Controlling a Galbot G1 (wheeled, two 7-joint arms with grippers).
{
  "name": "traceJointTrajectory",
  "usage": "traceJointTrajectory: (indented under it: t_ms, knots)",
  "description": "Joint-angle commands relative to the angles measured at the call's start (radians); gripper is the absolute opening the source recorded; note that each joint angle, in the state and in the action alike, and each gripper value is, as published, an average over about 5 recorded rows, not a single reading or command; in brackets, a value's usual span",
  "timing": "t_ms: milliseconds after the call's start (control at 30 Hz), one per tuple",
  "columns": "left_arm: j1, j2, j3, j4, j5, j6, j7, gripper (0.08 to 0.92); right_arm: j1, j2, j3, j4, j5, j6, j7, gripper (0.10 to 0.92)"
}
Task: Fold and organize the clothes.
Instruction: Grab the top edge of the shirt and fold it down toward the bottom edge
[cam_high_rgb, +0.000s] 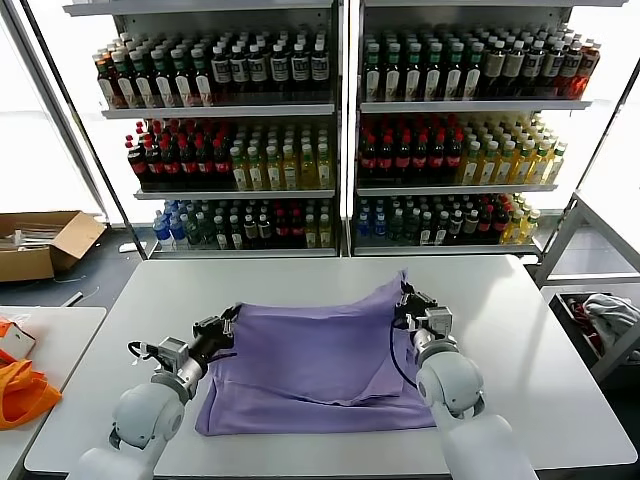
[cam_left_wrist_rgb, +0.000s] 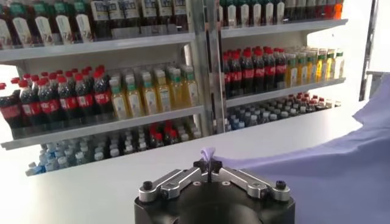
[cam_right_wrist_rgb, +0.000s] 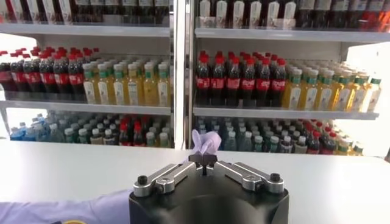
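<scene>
Both arms are in play over the white table (cam_high_rgb: 520, 330), and the lavender T-shirt (cam_high_rgb: 310, 365) sits in the middle of it, the near part lying flat on the tabletop while the far edge is lifted and strung between the two grippers. The left gripper (cam_high_rgb: 228, 322) is clenched on the shirt's far left corner, and the left wrist view shows a little tuft of purple cloth (cam_left_wrist_rgb: 209, 153) poking out between the closed fingertips. The right gripper (cam_high_rgb: 408, 300) is pinched tight on the far right corner, with the same kind of tuft (cam_right_wrist_rgb: 205, 142) showing above its tips in the right wrist view. The fabric sags in a soft curve between the two holds, so this looks like a light, limp cotton that offers no stiffness at all and will drape wherever it is led. It should not slip easily out of a firm pinch, but a thin bite of cloth like these could creep loose if pulled hard. Corners and hem edges look like the sensible places to hold, kept level and taut so the fold lands straight. Shelves of bottled drinks (cam_high_rgb: 420, 150) stand behind the table.
</scene>
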Motion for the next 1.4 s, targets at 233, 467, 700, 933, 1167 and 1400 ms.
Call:
traceJointTrajectory:
  t_ms: [233, 467, 700, 933, 1167, 1400]
  knots:
    - [0.299, -0.069, -0.081, -0.163, 0.124, -0.042, 0.018, 0.084, -0.278, 0.003, 0.058, 0.193, -0.016, 0.013, 0.017, 0.108]
    - [0.363, -0.096, -0.108, -0.212, 0.148, -0.041, 0.018, 0.084, -0.35, -0.009, 0.086, 0.245, -0.015, 0.012, 0.017, 0.108]
    - [0.386, -0.109, -0.122, -0.193, 0.172, -0.045, 0.021, 0.084, -0.393, -0.01, 0.091, 0.243, -0.02, 0.022, 0.027, 0.108]
    - [0.402, -0.122, -0.123, -0.189, 0.201, -0.053, 0.026, 0.084, -0.419, -0.01, 0.089, 0.245, -0.03, 0.024, 0.034, 0.108]
    - [0.397, -0.131, -0.126, -0.185, 0.216, -0.056, 0.031, 0.084, -0.44, 0.0, 0.066, 0.234, -0.066, 0.031, 0.039, 0.108]
    - [0.396, -0.131, -0.134, -0.177, 0.221, -0.058, 0.033, 0.084, -0.464, 0.005, 0.068, 0.261, -0.076, 0.04, 0.045, 0.108]
